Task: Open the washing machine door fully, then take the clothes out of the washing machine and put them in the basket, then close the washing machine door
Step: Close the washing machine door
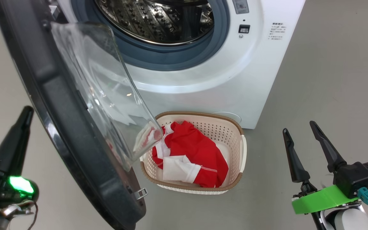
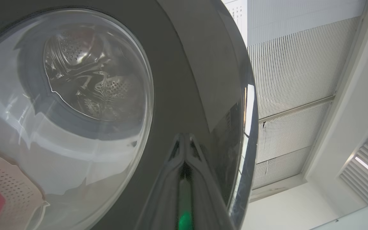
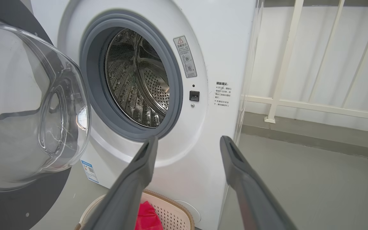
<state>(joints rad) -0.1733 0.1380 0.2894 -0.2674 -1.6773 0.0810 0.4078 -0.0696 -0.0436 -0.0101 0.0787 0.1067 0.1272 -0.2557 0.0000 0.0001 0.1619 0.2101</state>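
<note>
Clothes [image 1: 190,150] sit in the basket [image 1: 243,153], so the clenched left gripper [image 1: 26,111] should push shut the door [image 1: 59,105] just ahead; right gripper [image 1: 299,127] released.

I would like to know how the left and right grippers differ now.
The left gripper is shut; the right gripper is open. The left gripper sits close to the black rim of the door; the right gripper stands right of the basket, apart from it. Both hold nothing.
</note>
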